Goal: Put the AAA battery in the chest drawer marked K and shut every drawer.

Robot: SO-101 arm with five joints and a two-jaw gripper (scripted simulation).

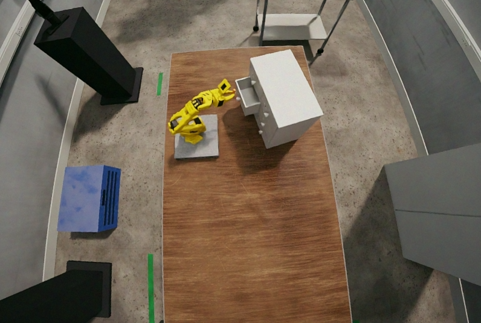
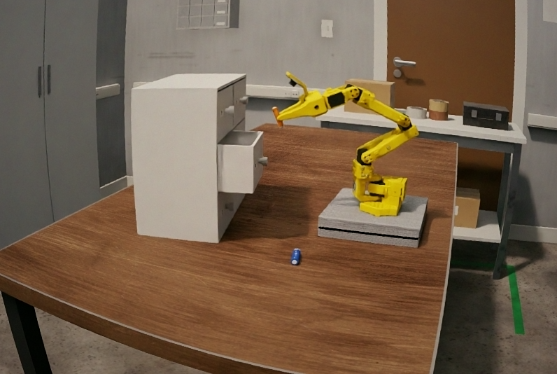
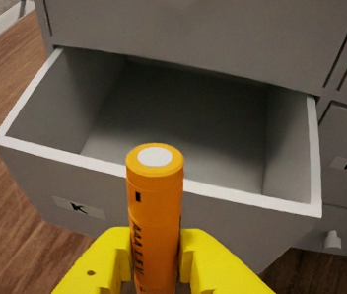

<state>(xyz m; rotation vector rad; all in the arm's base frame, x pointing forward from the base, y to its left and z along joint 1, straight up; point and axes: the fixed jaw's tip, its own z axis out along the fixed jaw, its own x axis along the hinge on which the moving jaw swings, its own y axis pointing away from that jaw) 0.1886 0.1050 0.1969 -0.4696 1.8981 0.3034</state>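
Observation:
My gripper (image 1: 233,93) (image 2: 280,116) (image 3: 156,258) is shut on the orange AAA battery (image 2: 275,111) (image 3: 155,197), which stands roughly upright between the jaws. The white chest (image 1: 285,85) (image 2: 175,157) is upright. Its drawer K (image 1: 251,109) (image 2: 236,169) (image 3: 225,214) is pulled partway out, and the inside that shows is empty. The battery is held above drawer height, outside the drawer's front in the exterior view. In the wrist view it overlaps the front rim. The other drawers that show look shut, including drawer H (image 3: 340,184).
A blue cylinder (image 2: 295,255) lies on the wooden table (image 1: 248,233) (image 2: 224,298), on the near side of the arm's grey base slab (image 1: 209,147) (image 2: 369,230) in the exterior view. It is not visible in the top view. Round knobs stick out from the chest's drawer fronts.

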